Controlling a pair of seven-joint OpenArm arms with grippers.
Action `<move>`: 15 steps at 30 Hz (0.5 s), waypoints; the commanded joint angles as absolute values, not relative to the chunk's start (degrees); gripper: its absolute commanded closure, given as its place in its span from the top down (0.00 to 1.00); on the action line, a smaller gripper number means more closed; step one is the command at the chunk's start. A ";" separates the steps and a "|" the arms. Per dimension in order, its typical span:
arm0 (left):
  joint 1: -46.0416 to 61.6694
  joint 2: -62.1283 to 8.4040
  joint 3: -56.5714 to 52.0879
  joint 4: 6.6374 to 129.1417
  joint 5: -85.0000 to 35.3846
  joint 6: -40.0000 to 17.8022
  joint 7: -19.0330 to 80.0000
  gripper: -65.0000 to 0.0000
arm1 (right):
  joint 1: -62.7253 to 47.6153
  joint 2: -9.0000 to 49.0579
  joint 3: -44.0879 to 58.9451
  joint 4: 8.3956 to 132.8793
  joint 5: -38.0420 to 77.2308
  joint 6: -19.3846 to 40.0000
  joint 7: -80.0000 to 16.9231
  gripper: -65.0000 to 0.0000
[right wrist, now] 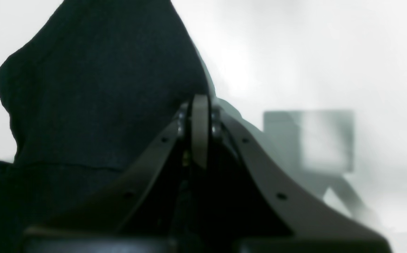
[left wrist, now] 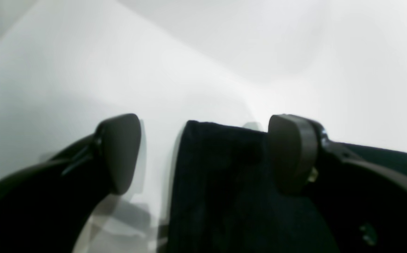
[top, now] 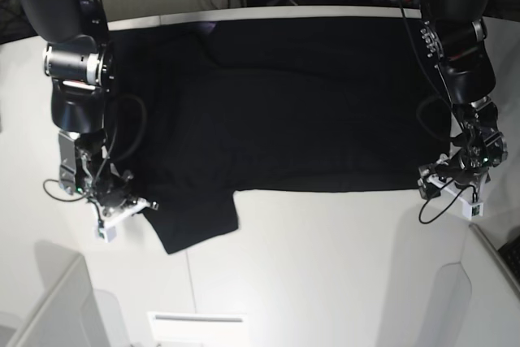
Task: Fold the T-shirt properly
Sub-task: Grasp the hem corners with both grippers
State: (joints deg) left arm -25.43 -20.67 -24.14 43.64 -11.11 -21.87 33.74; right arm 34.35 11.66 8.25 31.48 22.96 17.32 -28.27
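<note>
We see the T-shirt (top: 276,111) spread flat on the white surface (top: 325,266). Our left gripper (left wrist: 203,154) has its fingers (left wrist: 119,151) released, straddling a hem edge. Our right gripper (right wrist: 200,130) is clenched on the T-shirt.

Both arms reach down from the far corners, wrists bent low over the near side. The left gripper (left wrist: 203,154) has its dark pads spread wide apart, with cloth lying between them. The right gripper (right wrist: 200,130) has its fingers pressed tightly together, tips meeting in one line.
</note>
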 commanded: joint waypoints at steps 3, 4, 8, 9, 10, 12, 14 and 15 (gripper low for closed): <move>-26.15 -21.23 -23.96 43.65 -10.77 -21.67 34.77 0.84 | 36.18 12.26 8.40 32.40 23.43 17.45 -27.65 0.00; -26.07 -21.23 -23.96 43.65 -10.77 -21.67 34.77 0.82 | 36.09 12.26 8.40 32.40 23.43 17.45 -27.65 0.00; -25.71 -21.14 -23.87 43.47 -11.21 -21.85 34.77 0.51 | 36.09 12.26 8.40 32.40 23.43 17.45 -27.56 0.00; -25.71 -20.97 -23.87 43.38 -11.21 -21.85 34.77 0.41 | 36.09 12.26 8.40 32.40 23.43 17.45 -27.56 0.00; -25.71 -20.62 -23.87 43.03 -11.21 -21.85 34.77 0.30 | 36.09 12.26 8.40 32.40 23.43 17.45 -27.56 0.00; -25.80 -20.62 -23.87 42.51 -11.21 -21.85 34.77 0.10 | 36.09 12.26 8.40 32.40 23.43 17.45 -27.56 0.00; -25.80 -20.53 -23.87 42.77 -11.21 -21.93 34.77 0.00 | 36.09 12.26 8.40 32.48 23.43 17.45 -27.56 0.00; -25.80 -20.53 -23.87 42.77 -11.30 -21.93 34.77 0.00 | 36.09 12.26 8.40 32.57 23.43 17.54 -27.47 0.00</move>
State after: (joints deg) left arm -25.21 -20.21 -23.94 42.52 -11.86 -21.50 32.60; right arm 34.28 11.68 8.25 31.48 22.96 17.32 -28.23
